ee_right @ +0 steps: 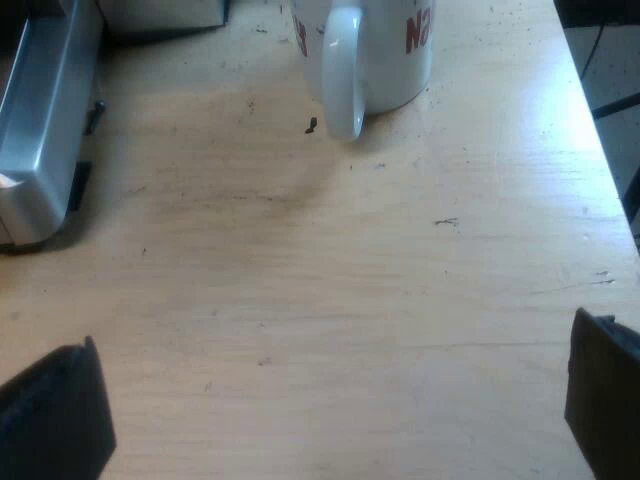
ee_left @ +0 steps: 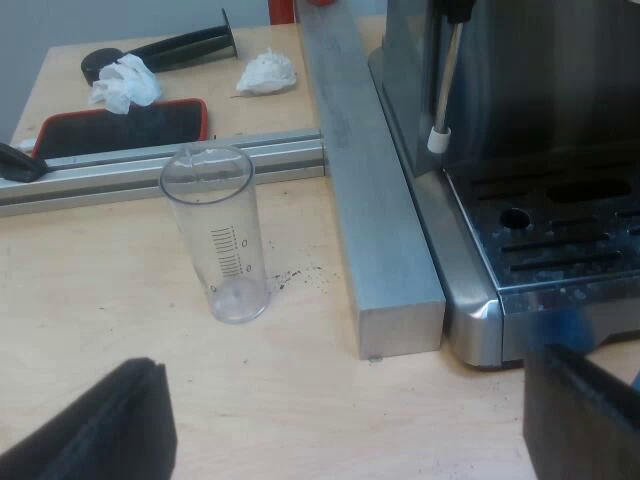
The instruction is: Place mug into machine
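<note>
Left gripper (ee_left: pixel 345 420) wide open, empty, near measuring glass (ee_left: pixel 218 235) beside espresso machine (ee_left: pixel 520 150); right gripper (ee_right: pixel 330 400) wide open, empty, facing mug (ee_right: pixel 365 50).

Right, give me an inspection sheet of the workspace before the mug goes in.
Surface: wooden table, scattered dark specks.
Job's things: white mug upright on the table, handle towards the right gripper; espresso machine, nothing on the visible part of its drip tray.
Clutter: empty measuring glass upright near a metal bar; crumpled tissues; red-edged black mat.
Grippers: left gripper open, empty; right gripper open, empty.
Cables: nothing seen.
Surroundings: pale wall beyond the table.
</note>
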Controlling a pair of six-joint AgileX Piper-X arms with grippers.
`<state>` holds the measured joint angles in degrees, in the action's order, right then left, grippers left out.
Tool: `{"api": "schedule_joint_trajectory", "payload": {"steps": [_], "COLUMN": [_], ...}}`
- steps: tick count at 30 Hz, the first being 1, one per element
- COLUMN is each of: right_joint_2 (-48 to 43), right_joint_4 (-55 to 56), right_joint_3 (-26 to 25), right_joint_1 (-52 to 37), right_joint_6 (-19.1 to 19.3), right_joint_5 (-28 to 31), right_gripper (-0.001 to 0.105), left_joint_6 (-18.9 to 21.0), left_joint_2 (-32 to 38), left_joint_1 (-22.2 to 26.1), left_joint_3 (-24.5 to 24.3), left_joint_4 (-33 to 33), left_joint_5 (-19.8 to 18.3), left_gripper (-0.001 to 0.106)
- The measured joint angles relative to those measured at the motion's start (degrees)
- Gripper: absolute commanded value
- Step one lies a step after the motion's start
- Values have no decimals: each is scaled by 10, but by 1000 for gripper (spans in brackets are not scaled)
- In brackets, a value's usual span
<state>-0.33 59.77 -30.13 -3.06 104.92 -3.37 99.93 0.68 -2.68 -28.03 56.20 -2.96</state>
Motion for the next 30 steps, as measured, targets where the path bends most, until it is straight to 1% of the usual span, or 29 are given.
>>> {"api": "schedule_joint_trajectory", "payload": {"steps": [5, 6, 7, 10, 11, 14, 16, 18, 20, 21, 23, 24, 25, 28, 30], "right_joint_2": [0, 0, 0, 0, 0, 9, 30, 53, 71, 84, 98, 105, 114, 149, 160], "right_joint_4": [0, -1, -4, 0, 0, 6, 17, 32, 38, 48, 60, 64, 70, 80, 81], "right_joint_3": [0, 0, -3, -17, -21, -47, -63, -80, -91, -100, -109, -110, -114, -117, -117], "right_joint_1": [0, 0, 0, 0, 0, 0, 7, 18, 27, 34, 42, 45, 49, 52, 52], "right_joint_6": [0, 0, 0, 0, 0, 0, 0, 0, 0, 2, 4, 3, 3, 3, 3], "right_joint_5": [0, 0, 0, 0, 0, 0, 0, 0, 0, 0, 0, 0, 0, 0, 0], "right_gripper": [93, 93, 93, 93, 93, 93, 93, 93, 93, 93, 93, 93, 93, 93, 93], "left_joint_6": [0, 0, 4, 7, 7, 7, 7, 7, 7, 7, 7, 7, 7, 7, 7], "left_joint_2": [0, 0, 0, 0, 0, 0, 0, -1, -5, -13, -22, -32, -34, -63, -73], "left_joint_1": [0, 0, 0, -7, -12, -17, -63, -89, -101, -115, -135, -153, -161, -215, -232], "left_joint_3": [0, 0, 0, -1, -2, -3, -10, -10, -10, -10, -10, -10, -10, 2, 16], "left_joint_4": [0, 0, 0, 0, 0, 0, -13, -28, -33, -40, -51, -62, -66, -98, -113], "left_joint_5": [-9, -18, -52, -71, -78, -82, -119, -132, -140, -147, -153, -166, -169, -231, -251], "left_gripper": [73, 73, 75, 81, 81, 81, 81, 81, 81, 81, 81, 81, 81, 81, 81]}}
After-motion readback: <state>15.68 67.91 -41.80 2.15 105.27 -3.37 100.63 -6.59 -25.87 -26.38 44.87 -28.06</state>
